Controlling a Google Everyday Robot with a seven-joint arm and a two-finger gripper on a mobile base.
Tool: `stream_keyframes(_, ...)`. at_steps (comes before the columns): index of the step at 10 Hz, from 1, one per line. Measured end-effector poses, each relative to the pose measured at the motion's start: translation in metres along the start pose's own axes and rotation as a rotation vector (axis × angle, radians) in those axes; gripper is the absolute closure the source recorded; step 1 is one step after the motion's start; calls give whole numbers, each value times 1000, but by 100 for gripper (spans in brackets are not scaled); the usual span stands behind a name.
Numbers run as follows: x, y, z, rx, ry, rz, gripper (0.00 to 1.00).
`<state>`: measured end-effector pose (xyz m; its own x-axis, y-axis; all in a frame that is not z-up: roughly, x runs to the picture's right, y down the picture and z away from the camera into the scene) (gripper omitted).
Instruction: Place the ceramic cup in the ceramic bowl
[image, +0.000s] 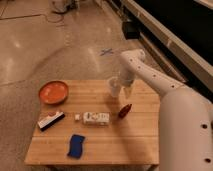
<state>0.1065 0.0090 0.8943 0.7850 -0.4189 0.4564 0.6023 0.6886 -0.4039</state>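
The white ceramic cup (114, 86) stands upright at the far middle of the wooden table (140, 145). The orange-red ceramic bowl (53, 92) sits at the table's far left corner, well left of the cup. My gripper (123, 88) hangs from the white arm that reaches in from the right, and it is right at the cup's right side. The wrist hides where they meet.
A small red object (125, 110) lies just in front of the cup. A white bottle (96, 118) is at the middle, a black and white brush (51, 120) at the left, and a blue sponge (76, 145) at the front. A blue tape cross (106, 51) marks the floor.
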Motion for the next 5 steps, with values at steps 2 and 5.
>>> stream_keyframes(2, 0, -4, -2, 56, -5, -27, 70)
stream_keyframes(5, -10, -15, -9, 120, -17, -65, 97)
